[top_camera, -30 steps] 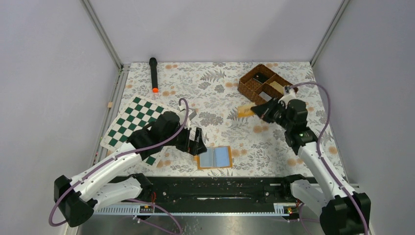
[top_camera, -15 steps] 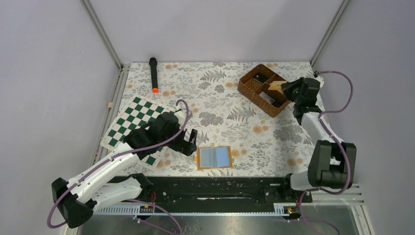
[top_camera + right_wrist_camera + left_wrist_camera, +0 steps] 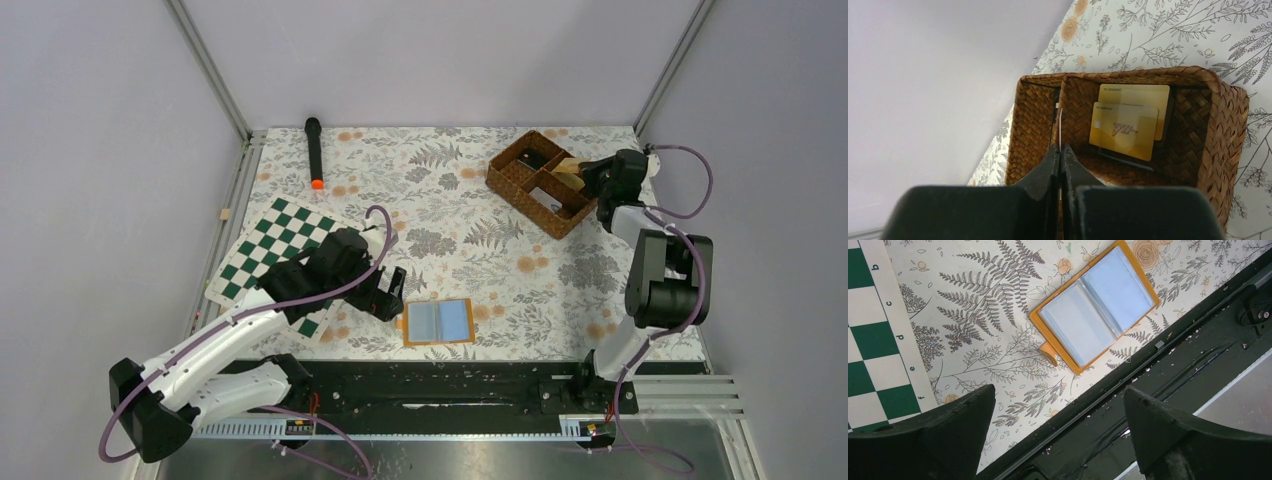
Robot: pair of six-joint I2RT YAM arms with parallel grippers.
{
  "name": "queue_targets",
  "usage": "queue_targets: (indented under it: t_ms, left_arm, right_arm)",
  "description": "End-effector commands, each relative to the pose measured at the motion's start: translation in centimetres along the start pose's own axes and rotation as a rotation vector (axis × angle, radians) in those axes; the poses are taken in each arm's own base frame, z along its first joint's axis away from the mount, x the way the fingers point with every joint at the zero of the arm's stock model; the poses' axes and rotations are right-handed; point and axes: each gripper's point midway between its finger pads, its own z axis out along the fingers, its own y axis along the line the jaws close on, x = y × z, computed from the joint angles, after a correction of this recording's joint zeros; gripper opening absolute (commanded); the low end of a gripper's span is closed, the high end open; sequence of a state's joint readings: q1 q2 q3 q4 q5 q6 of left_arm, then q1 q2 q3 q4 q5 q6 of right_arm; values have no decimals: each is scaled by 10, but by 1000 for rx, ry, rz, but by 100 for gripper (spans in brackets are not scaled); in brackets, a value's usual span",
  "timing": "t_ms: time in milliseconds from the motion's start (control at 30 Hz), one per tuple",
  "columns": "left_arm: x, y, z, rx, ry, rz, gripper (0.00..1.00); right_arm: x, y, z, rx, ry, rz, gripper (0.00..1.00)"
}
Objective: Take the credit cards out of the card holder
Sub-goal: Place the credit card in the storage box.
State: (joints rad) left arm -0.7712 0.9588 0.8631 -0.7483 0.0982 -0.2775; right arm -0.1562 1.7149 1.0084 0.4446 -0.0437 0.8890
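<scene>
On the left of the flowered bench (image 3: 450, 205) the green-and-white chessboard (image 3: 262, 250) lies where it was a second ago. So does the black stick (image 3: 314, 150) with the orange tip, at 12 o'clock from the board near the far edge. The left fingers (image 3: 392, 294) are spread wide with nothing between them, and have drawn back a little toward 9 o'clock. They now sit near the card holder (image 3: 438, 322) but not touching it, at its 10 o'clock. The card holder has not moved: it lies flat and open near the bench's near edge at about 6 o'clock. Both inner halves face up and show pale blue under clear sleeves, and a small tab sticks out on its left side. At about 1 o'clock on the bench stands the brown wicker basket (image 3: 515, 180), also unmoved. The right arm has changed most. A second ago it reached over the bench to the basket's 7 o'clock with a beige card; now it is folded up at the bench's right edge. The right fingers (image 3: 1060, 150) are pressed together at the basket's 3 o'clock side, pinching a thin card (image 3: 1060, 125) seen edge-on over the basket's inner wall. Inside the compartment ahead of them two gold cards (image 3: 1123, 131) lean against the far wall, one overlapping the other.
</scene>
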Motion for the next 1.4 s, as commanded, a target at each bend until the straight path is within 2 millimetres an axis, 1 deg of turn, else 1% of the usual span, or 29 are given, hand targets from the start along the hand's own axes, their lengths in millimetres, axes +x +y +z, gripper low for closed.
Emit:
queue_targets:
  t_ms: [0,67,133,333,467,633,900,1033,1133,1300,1367]
  left_arm:
    - [-9,-4,0,20,-22,17,99]
    - [-9,-3,0,17,-21,19,99]
    - [-9,-3,1,15,-17,18,99]
    - [-8,-3,3,18,-8,19,99]
    - [-8,-9,3,48,-2,22,99]
    - [-7,-7,4,38,-1,21,99]
    - [-6,-6,6,33,7,19,99]
    - [-6,-6,6,34,8,19,99]
    - [-6,-6,6,35,10,19,99]
    - [-5,-6,8,36,16,19,99]
    - [-5,-7,8,37,18,21,99]
  right_arm:
    - [-20,15,17,-32,-70,40,0]
    - [-16,9,23,-16,-60,45,0]
    - [-18,1,28,11,-80,49,0]
    - [-10,-11,43,24,-79,74,0]
    - [-6,-17,54,22,-75,100,0]
    - [-1,-23,66,27,-59,122,0]
    - [1,-25,76,25,-50,129,0]
    - [6,-21,81,5,0,133,2]
    - [12,-20,85,6,48,125,2]
    - [16,-19,89,4,89,106,2]
    - [18,-15,89,-9,111,96,1]
